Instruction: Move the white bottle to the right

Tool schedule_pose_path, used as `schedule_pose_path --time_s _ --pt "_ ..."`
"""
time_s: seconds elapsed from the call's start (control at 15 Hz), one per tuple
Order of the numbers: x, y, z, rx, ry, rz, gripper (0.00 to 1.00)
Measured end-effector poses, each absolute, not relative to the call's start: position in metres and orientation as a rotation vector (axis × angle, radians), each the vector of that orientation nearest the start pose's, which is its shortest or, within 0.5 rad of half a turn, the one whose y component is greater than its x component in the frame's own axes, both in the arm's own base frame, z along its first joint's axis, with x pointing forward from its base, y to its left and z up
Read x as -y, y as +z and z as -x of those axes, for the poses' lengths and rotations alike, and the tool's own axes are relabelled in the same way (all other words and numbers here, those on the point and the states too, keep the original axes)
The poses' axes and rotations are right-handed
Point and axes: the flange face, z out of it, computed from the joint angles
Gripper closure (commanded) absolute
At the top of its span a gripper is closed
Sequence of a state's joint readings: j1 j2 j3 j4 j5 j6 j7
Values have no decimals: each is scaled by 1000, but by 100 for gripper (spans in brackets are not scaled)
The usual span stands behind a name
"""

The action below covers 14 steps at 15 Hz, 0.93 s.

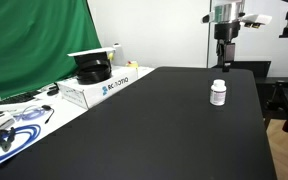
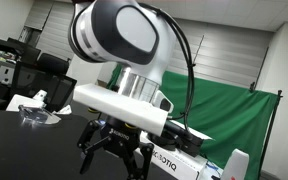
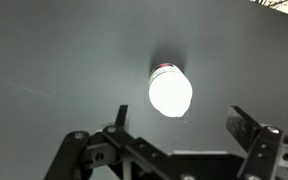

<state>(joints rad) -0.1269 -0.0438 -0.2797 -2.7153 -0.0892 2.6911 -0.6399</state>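
The white bottle point(image 1: 218, 93) stands upright on the black table point(image 1: 154, 125), a small squat cylinder with a white cap. In the wrist view it shows from above as a bright white disc point(image 3: 170, 91). My gripper point(image 1: 224, 49) hangs well above the table, behind the bottle in an exterior view. It is open and empty. In the wrist view the two fingers point(image 3: 180, 122) spread wide below the bottle, apart from it. It also shows close up in an exterior view point(image 2: 114, 152), fingers spread.
A white cardboard box with blue lettering point(image 1: 96, 88) and a black object point(image 1: 91, 68) on it stand at the table's far left, before a green screen point(image 1: 34, 45). Cables and tools point(image 1: 12, 122) lie at the left. A clear object point(image 2: 32, 118) rests on the table.
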Motion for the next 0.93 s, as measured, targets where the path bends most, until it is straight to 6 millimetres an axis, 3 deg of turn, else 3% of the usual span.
schedule_pose_path --time_s 0.47,0.53,0.67,0.93 --pt "150 199 -378 515 -12 3111 1" --pt "149 194 -378 516 -14 3114 26" --pt "150 186 -380 519 -34 3127 30" --pt "155 173 -384 514 -43 3140 58"
